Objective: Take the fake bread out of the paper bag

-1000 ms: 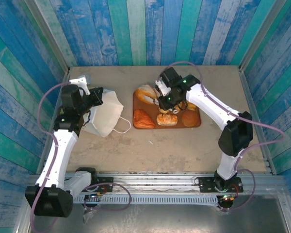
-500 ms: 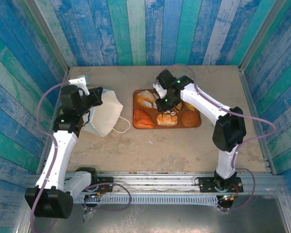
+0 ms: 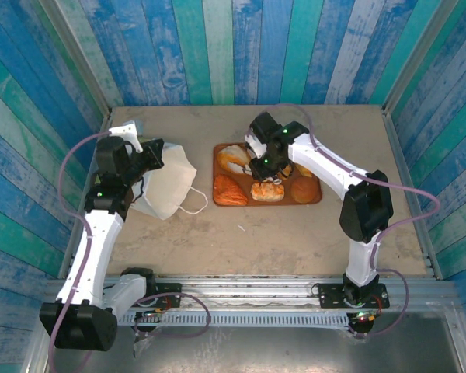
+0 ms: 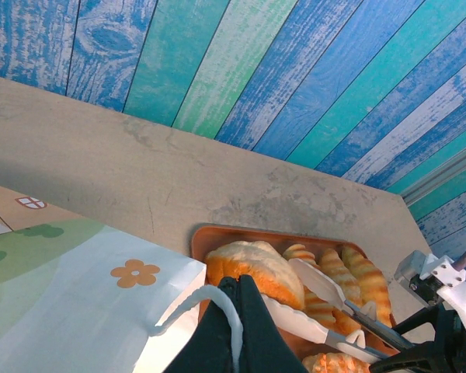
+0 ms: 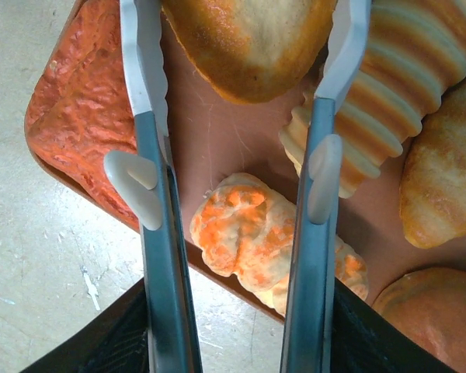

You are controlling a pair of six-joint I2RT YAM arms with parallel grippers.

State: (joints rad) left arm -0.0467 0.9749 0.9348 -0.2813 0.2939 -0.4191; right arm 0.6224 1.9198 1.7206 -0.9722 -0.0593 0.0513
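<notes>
The white paper bag [image 3: 169, 185] lies on its side at the left, its flower print [image 4: 135, 273] showing. My left gripper [image 3: 151, 158] [image 4: 239, 284] is shut on its thin loop handle [image 4: 214, 297]. Several pieces of fake bread lie on the reddish-brown tray [image 3: 317, 200]: an oval loaf [image 3: 234, 155] [image 5: 248, 39], a reddish triangular piece [image 3: 230, 190] [image 5: 74, 124], a braided piece [image 3: 268, 191] [image 5: 245, 233], a round bun [image 3: 303, 189] and ridged croissants [image 4: 365, 272] [image 5: 392, 85]. My right gripper [image 3: 254, 162] [image 5: 245, 15] holds a pair of open tongs, their white tips [image 5: 144, 70] on either side of the loaf, which rests on the tray.
Blue and green plank walls close in the table [image 3: 295, 233] on three sides. The tray's near edge [image 5: 217, 268] runs just below the braided piece, with bare tabletop in front of it. A second bag handle [image 3: 196, 203] loops onto the table toward the tray.
The right gripper's tongs have spread wider around the oval loaf, and that arm has shifted slightly left over the tray. The left arm still holds the bag handle in place.
</notes>
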